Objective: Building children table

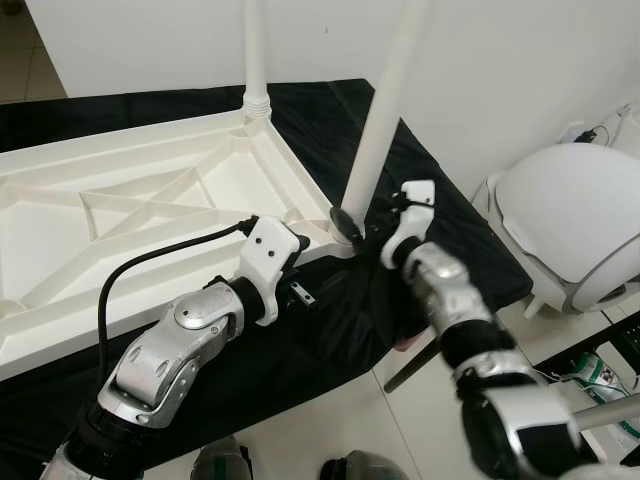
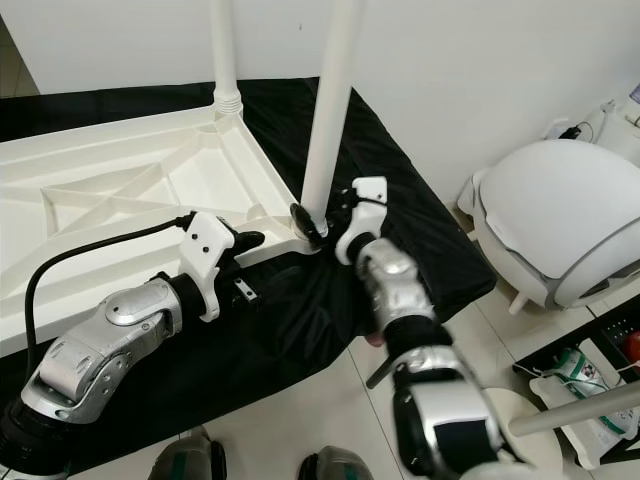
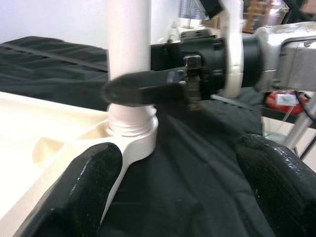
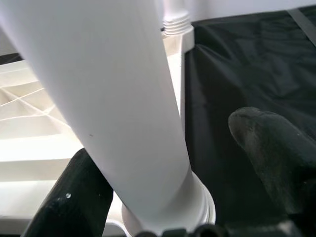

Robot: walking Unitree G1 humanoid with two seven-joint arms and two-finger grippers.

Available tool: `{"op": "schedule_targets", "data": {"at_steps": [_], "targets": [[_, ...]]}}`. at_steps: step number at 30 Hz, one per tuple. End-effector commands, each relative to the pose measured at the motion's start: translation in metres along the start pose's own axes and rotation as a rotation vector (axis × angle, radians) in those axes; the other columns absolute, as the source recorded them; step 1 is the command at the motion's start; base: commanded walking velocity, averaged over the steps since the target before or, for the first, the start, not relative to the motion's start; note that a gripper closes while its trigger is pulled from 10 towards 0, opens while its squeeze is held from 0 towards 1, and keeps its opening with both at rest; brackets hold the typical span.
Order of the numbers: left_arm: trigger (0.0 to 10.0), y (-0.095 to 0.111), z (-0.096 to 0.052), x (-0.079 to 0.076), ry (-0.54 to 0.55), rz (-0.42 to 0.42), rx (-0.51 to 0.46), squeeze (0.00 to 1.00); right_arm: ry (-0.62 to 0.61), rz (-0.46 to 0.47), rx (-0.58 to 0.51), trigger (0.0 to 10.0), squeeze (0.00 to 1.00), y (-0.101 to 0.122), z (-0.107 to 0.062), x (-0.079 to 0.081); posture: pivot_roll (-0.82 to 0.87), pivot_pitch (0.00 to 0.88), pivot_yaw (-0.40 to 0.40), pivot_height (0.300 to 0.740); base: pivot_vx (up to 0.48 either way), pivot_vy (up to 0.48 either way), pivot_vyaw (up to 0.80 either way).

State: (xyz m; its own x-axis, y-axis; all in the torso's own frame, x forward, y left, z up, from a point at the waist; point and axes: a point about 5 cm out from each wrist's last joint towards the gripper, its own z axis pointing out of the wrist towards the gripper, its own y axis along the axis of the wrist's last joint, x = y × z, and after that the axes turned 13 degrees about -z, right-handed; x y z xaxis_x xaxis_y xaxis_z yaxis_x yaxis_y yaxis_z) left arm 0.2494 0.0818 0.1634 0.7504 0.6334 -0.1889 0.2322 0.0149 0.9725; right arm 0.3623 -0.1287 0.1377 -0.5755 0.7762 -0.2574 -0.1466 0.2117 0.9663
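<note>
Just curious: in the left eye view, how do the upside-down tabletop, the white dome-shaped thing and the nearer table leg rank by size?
1. Tabletop.
2. White dome, partly cut off.
3. Nearer table leg, its base between the right gripper's open fingers.

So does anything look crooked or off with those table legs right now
Yes: the near leg leans in its corner socket, while the far leg stands straight. The right end effector has its fingers around the leaning leg's base, so it looks not fully seated yet.

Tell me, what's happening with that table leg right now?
Right gripper fingers around near leg at its socket. Left gripper open beside tabletop corner. Far leg upright.
</note>
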Motion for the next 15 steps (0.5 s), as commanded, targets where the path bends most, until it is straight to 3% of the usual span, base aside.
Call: {"op": "schedule_targets", "data": {"at_steps": [1, 8, 15], "targets": [[10.0, 0.0, 0.001, -0.002, -0.059, 0.012, 0.019, 0.0, 0.032, -0.016, 0.002, 10.0, 0.0, -0.002, -0.002, -0.003, 0.03, 0.0, -0.082, 0.74, 0.0, 0.0, 0.0], [10.0, 0.001, -0.001, -0.001, -0.054, 0.017, 0.018, 0.0, 0.191, -0.106, 0.058, 10.0, 0.0, -0.008, 0.001, 0.002, 0.05, 0.0, -0.079, 0.74, 0.0, 0.0, 0.0], [10.0, 0.002, -0.002, 0.0, -0.048, 0.018, 0.018, 0.0, 0.219, -0.118, 0.076, 10.0, 0.0, -0.009, 0.011, 0.012, 0.05, 0.0, -0.074, 0.74, 0.0, 0.0, 0.0]]}}
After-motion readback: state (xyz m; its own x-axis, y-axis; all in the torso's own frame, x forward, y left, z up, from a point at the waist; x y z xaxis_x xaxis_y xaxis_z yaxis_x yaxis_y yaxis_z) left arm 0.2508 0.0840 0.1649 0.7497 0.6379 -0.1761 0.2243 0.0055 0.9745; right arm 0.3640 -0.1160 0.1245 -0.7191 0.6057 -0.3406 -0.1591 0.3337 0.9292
